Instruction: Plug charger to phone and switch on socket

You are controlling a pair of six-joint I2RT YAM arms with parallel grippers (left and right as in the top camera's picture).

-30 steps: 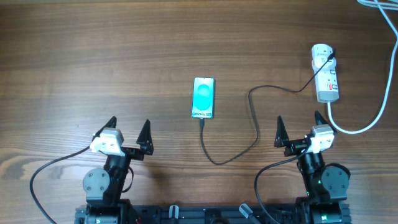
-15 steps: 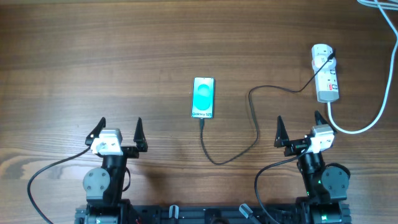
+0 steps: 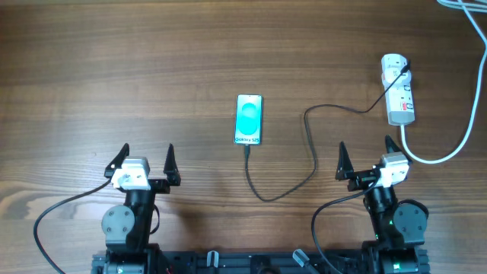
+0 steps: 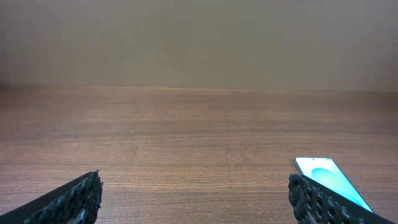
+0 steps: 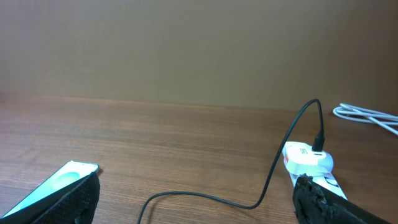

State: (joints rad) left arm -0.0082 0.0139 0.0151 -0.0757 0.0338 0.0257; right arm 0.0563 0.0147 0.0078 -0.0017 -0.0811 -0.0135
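The phone (image 3: 249, 119) lies flat mid-table, cyan screen up, text end toward me. The black charger cable (image 3: 310, 144) runs from the white socket strip (image 3: 398, 90) at the far right, loops down and ends with its tip at the phone's near end (image 3: 247, 151). My left gripper (image 3: 144, 160) is open and empty at the front left. My right gripper (image 3: 366, 157) is open and empty at the front right, below the socket. The left wrist view shows the phone (image 4: 329, 182) by the right finger. The right wrist view shows the phone (image 5: 56, 180), the cable (image 5: 273, 174) and the socket (image 5: 308, 158).
A thick white cord (image 3: 456, 144) leaves the socket's near end and curves up along the right table edge; it also shows in the right wrist view (image 5: 367, 115). The arm bases and their black cables sit along the front edge (image 3: 251, 262).
The left gripper swung left and straightened about a second ago; it has been still since. The right arm, phone, cable and socket have not moved.
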